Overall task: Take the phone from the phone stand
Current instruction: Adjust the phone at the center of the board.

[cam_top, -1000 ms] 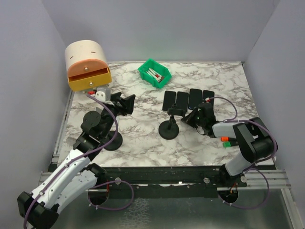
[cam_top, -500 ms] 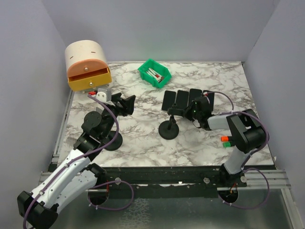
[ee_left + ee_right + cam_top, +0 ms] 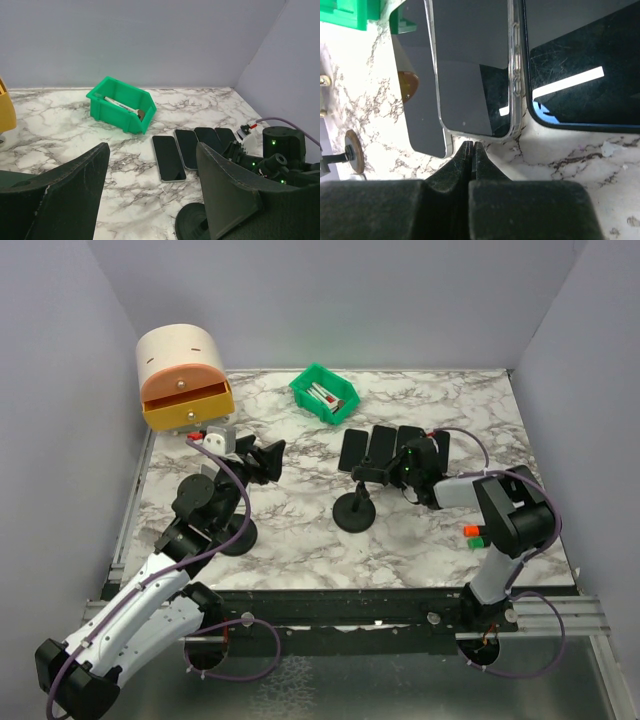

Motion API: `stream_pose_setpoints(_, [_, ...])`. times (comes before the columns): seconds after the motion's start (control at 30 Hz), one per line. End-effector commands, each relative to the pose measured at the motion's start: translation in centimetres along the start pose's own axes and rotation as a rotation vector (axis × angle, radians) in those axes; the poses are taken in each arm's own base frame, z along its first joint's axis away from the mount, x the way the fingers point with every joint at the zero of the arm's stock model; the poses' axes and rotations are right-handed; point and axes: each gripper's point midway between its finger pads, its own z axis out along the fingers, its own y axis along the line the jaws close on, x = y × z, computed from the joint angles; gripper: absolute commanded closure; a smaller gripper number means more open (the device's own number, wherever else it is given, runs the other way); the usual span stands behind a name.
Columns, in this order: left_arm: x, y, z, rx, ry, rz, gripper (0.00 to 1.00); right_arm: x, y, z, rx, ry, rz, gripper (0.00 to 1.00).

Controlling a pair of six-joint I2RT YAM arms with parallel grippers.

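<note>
The black phone stand (image 3: 354,510) stands mid-table on its round base (image 3: 192,225), and I see nothing resting on its small cradle. Several dark phones lie flat side by side just behind it (image 3: 352,448) (image 3: 168,157). My right gripper (image 3: 390,470) is shut with nothing in it. Its tips (image 3: 471,145) sit low on the table at the near ends of a clear-cased phone (image 3: 470,65) and a dark grey phone (image 3: 420,95). My left gripper (image 3: 265,458) (image 3: 152,165) is open and holds nothing, well left of the stand.
A green bin (image 3: 324,393) (image 3: 121,104) holding small parts sits behind the phones. A beige drawer unit with an orange drawer (image 3: 184,380) stands at the back left. The right arm's wrist (image 3: 280,150) is over the near ends of the right-hand phones. Walls close three sides.
My right gripper, still shut, has moved farther back, from the right of the stand up to the phones' near ends. The left arm has barely moved.
</note>
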Motion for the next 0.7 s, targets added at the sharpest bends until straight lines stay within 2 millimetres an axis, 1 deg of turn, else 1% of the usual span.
stream_pose_setpoints(0.0, [0.2,0.3,-0.3,-0.015,0.001,0.011,0.29,-0.3,2.1,-1.9,-0.104,-0.020,-0.032,1.00])
stream_pose_setpoints(0.13, [0.2,0.0,-0.3,-0.002,0.005,0.004,0.29,1.1,4.1,-3.5,-0.200,0.024,-0.064,1.00])
stream_pose_setpoints(0.27, [0.5,-0.1,-0.2,0.002,0.014,0.002,0.29,2.7,5.3,-4.0,-0.263,0.073,-0.064,1.00])
stream_pose_setpoints(0.43, [1.0,0.0,0.0,0.001,0.030,0.006,0.29,4.6,5.5,-3.4,-0.284,0.130,-0.028,1.00])
stream_pose_setpoints(0.67, [1.3,-0.1,0.1,-0.001,0.040,0.013,0.29,5.9,5.0,-2.4,-0.276,0.164,0.027,1.00])
